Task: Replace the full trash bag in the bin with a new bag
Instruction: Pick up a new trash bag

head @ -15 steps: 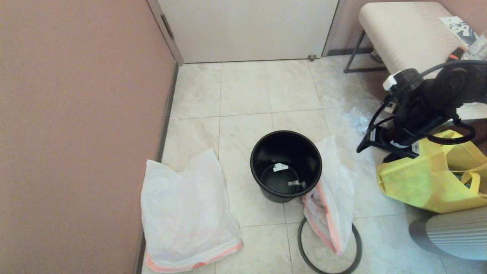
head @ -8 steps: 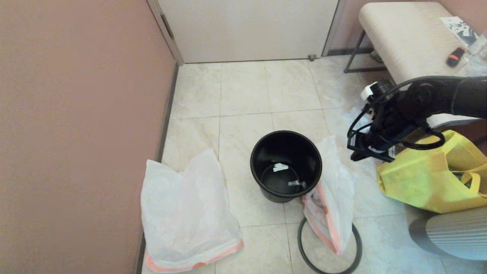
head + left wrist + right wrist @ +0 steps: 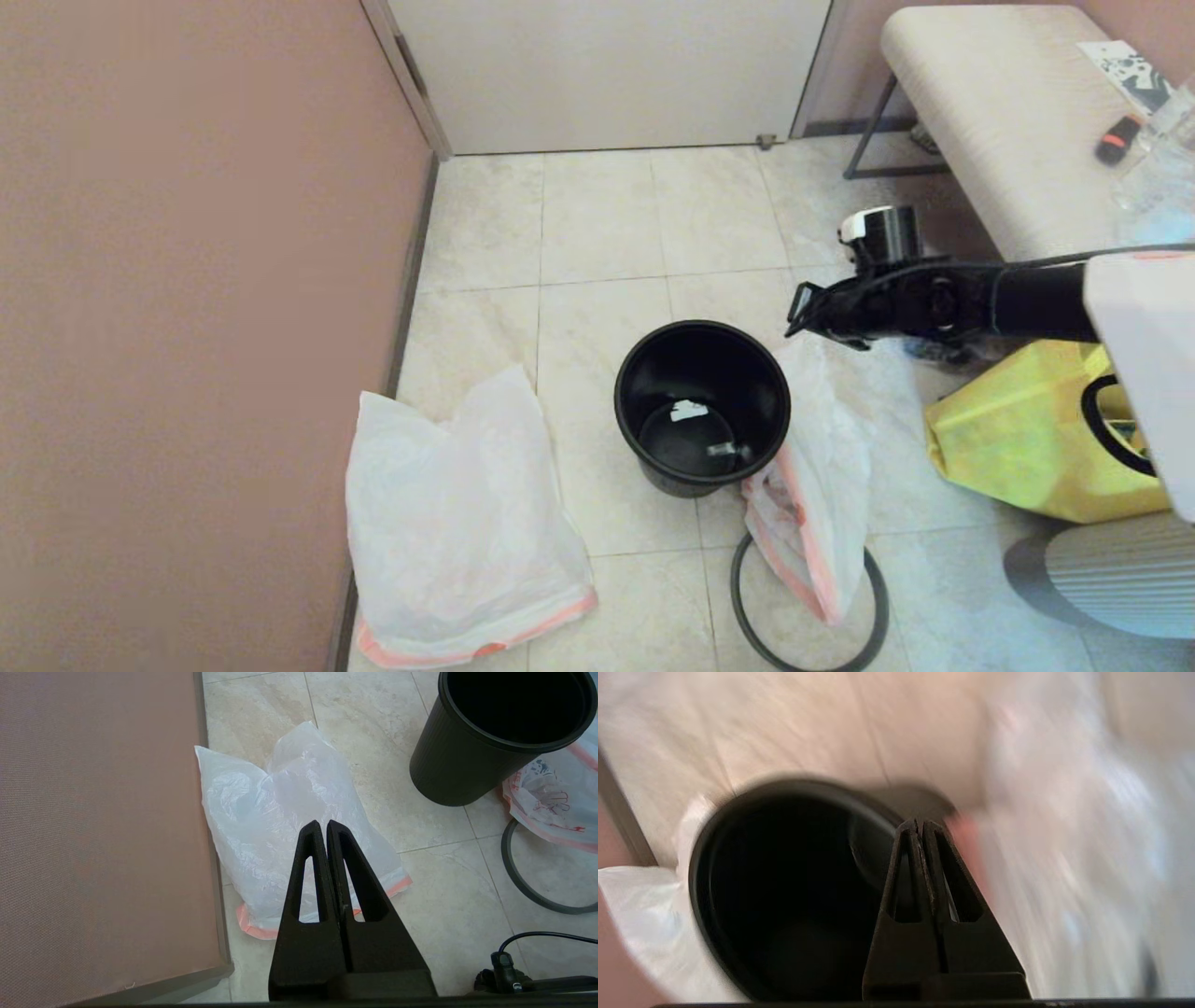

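A: Your right gripper [image 3: 801,315] hangs above the floor just beside the bin's [image 3: 701,403] far right rim; jaws pressed together, holding nothing.

B: Bin's upright, unlined; hoop [image 3: 808,616] on the floor under a bag [image 3: 810,476]; left gripper [image 3: 323,830] parked, jaws together.

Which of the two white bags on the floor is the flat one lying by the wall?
Start at the pink wall on the left and drop to the tiled floor at its foot. The bag lies flat there, well left of the black bin. Unlike the other white bag, it touches neither the bin nor the grey hoop.
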